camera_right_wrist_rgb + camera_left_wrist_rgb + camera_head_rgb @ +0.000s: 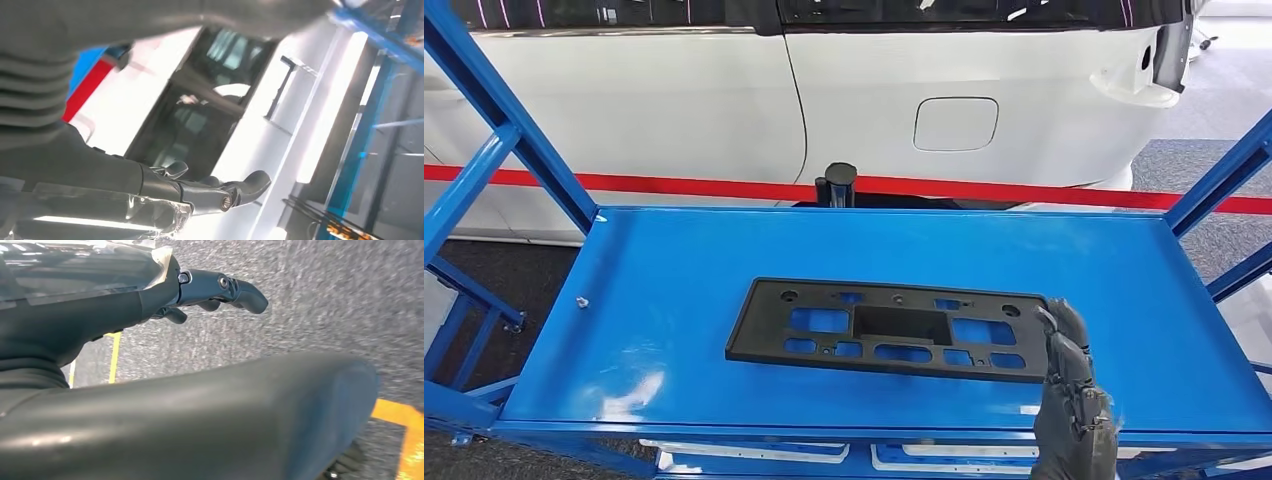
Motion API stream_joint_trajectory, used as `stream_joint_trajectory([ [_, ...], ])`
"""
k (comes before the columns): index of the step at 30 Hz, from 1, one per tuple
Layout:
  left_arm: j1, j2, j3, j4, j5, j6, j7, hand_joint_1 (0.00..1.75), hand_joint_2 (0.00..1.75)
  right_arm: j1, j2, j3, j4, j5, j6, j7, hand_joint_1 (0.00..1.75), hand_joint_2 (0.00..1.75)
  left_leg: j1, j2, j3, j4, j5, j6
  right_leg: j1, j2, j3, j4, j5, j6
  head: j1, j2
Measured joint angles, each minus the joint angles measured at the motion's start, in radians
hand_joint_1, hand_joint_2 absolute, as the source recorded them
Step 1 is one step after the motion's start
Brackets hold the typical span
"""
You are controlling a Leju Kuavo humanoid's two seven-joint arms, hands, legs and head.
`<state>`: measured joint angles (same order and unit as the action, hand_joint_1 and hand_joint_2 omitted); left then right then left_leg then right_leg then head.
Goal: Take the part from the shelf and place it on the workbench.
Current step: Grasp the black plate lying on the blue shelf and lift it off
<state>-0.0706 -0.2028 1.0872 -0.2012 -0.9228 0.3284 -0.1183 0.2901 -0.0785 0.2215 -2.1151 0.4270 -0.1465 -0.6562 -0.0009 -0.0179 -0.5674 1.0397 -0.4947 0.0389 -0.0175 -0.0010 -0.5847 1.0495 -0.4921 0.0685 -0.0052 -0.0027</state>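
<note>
The black part (889, 329) lies flat in the middle of the frame on the blue shelf (674, 260). My right hand (1072, 400) rises from the lower right, fingertips at the part's right end; I cannot tell whether they touch it. Its fingers are stretched out and apart, holding nothing. My left hand (215, 290) hangs over grey floor (325, 300), fingers loosely extended, empty. A white car (674, 100) stands across the top.

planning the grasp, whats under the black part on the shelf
The black part lies flat on the blue shelf; blue shows through its cutouts. The right hand covers its right end.
</note>
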Motion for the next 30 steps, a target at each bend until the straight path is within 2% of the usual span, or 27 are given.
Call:
stream_joint_trajectory([
  [2, -0.001, -0.002, 0.001, 0.000, 0.002, 0.005, 0.000, 0.00, 0.00, 0.008, 0.006, -0.014, 0.006, 0.052, -0.020, 0.008, 0.00, 1.75, -0.005, -0.001, 0.006, 0.000, -0.008, 0.007, 0.001, 0.001, 0.010, -0.015, 0.010, -0.015, -0.002, 0.000],
  [4, 0.000, -0.003, 0.002, 0.000, 0.003, 0.005, 0.000, 0.00, 0.00, 0.015, 0.010, -0.027, 0.011, 0.106, -0.040, 0.026, 0.00, 1.75, -0.004, 0.000, 0.011, -0.005, -0.008, 0.015, 0.001, 0.003, 0.012, -0.016, 0.010, -0.019, -0.004, 0.000],
  [10, 0.000, -0.004, 0.004, 0.000, 0.004, 0.004, -0.001, 0.00, 0.00, 0.041, 0.007, -0.047, 0.027, 0.268, -0.094, 0.110, 0.00, 1.75, -0.004, 0.003, 0.020, -0.018, -0.011, 0.000, 0.003, 0.003, 0.015, -0.016, 0.001, -0.032, -0.004, 0.000],
  [12, 0.000, -0.005, 0.004, 0.000, 0.003, 0.003, -0.001, 0.00, 0.00, 0.047, 0.002, -0.048, 0.032, 0.304, -0.104, 0.132, 0.00, 1.75, -0.004, 0.003, 0.021, -0.019, -0.012, -0.005, 0.004, 0.003, 0.015, -0.016, 0.000, -0.034, -0.004, 0.000],
  [19, 0.000, -0.006, 0.004, 0.000, 0.002, 0.002, -0.003, 0.00, 0.00, 0.056, -0.016, -0.048, 0.046, 0.362, -0.118, 0.171, 0.00, 1.75, -0.004, 0.003, 0.022, -0.020, -0.013, -0.008, 0.004, 0.003, 0.016, -0.016, -0.001, -0.035, -0.003, 0.000],
  [30, 0.000, -0.009, 0.016, 0.000, 0.005, -0.001, -0.020, 0.00, 0.00, 0.089, -0.095, -0.050, 0.080, 0.571, -0.195, 0.364, 0.00, 1.75, -0.006, 0.003, 0.023, -0.020, -0.014, -0.008, 0.003, 0.003, 0.020, -0.020, -0.001, -0.035, -0.003, 0.000],
])
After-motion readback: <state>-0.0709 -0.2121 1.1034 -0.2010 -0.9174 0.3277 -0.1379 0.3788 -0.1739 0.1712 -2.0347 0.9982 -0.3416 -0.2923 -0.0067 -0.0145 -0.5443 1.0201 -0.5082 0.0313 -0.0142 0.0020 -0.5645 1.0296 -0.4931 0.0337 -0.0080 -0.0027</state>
